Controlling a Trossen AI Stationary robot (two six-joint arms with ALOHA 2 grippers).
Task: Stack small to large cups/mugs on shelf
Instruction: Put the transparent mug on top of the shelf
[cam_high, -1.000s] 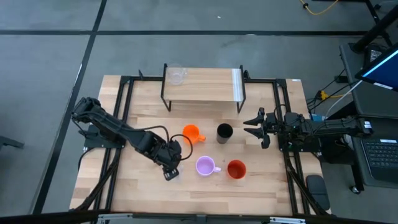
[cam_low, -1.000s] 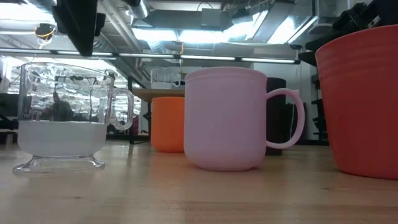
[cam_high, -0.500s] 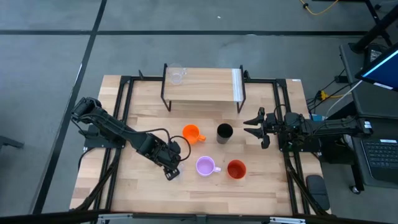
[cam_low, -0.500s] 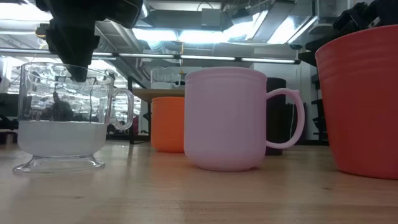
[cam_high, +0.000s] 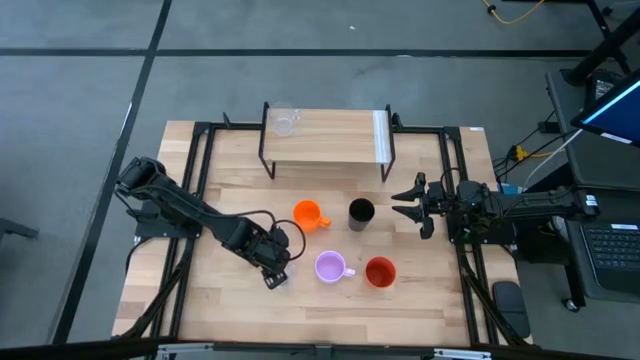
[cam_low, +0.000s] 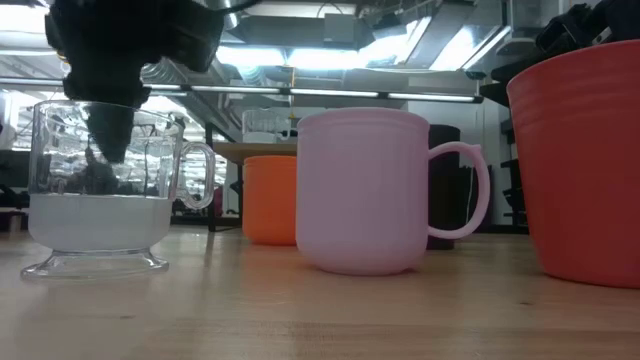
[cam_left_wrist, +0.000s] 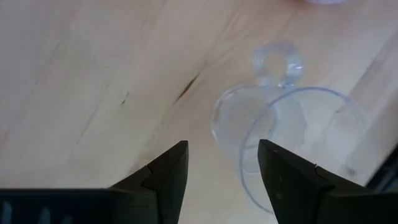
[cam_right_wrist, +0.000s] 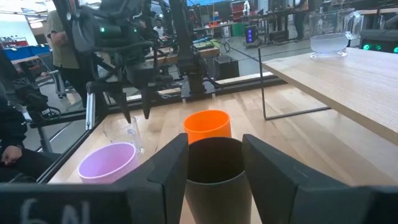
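Wood surface (cam_high: 230, 300) carries the loose cups; shelf (cam_high: 325, 135) stands at the far edge with one clear glass cup (cam_high: 284, 120) already on its top board. Second clear glass cup (cam_left_wrist: 292, 134) sits on the surface near the lilac mug (cam_high: 330, 266), handle pointing away from the left pincer (cam_high: 272, 262). Looks rigid, slick, breakable and light; footed base, thin wall. Best hold, I'd say: fingers straddling the rim wall opposite the handle, gentle squeeze. Left pincer is about half open right above it, one finger (cam_left_wrist: 287, 180) over the rim in wrist view, nothing pinched yet. Orange mug (cam_high: 309, 214), black cup (cam_high: 361, 212), red-orange cup (cam_high: 380, 271) stand apart mid-surface. Right pincer (cam_high: 418, 203) waits beside the black cup, fingers apart, holding nothing
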